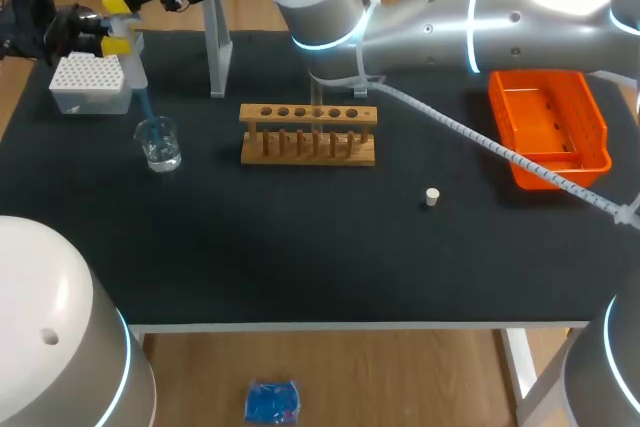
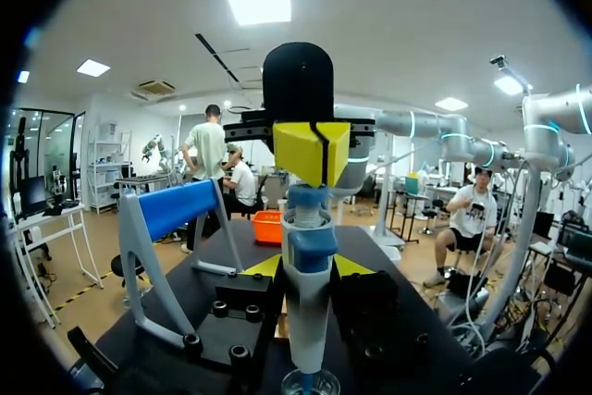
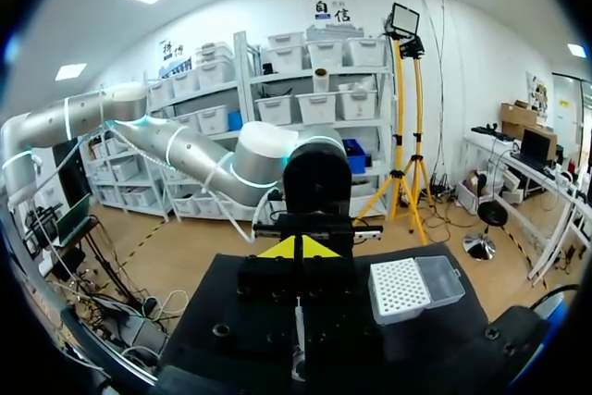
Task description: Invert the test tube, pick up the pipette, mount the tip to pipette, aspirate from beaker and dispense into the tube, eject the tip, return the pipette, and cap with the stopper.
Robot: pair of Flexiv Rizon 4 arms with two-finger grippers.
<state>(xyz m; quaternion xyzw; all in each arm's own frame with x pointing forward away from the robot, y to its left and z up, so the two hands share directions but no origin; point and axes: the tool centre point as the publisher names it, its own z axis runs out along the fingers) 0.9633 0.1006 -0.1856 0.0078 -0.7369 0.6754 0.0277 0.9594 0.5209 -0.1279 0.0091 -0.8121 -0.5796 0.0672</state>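
The step in hand looks like drawing liquid up. The left pincer (image 2: 308, 267) grips the blue-and-white plastic pipette (image 2: 307, 316) upright by its barrel. The pipette's slim translucent blue tip (image 1: 143, 107) dips into the small clear glass beaker (image 1: 158, 143) near the far left corner of the matte black table (image 1: 300, 247). The right pincer (image 2: 310, 153), fingers closed together, sits atop the plunger, apparently touching it.

To do this well, keep the tip under the surface but off the hard glass floor. Let the plunger rise slowly with the barrel vertical, then lift straight out, because the light, smooth beaker could tip.

The wooden rack (image 1: 308, 134) with round holes stands mid-table. The small cream cylindrical stopper (image 1: 432, 197) lies nearer the right edge. I cannot make out the tube.
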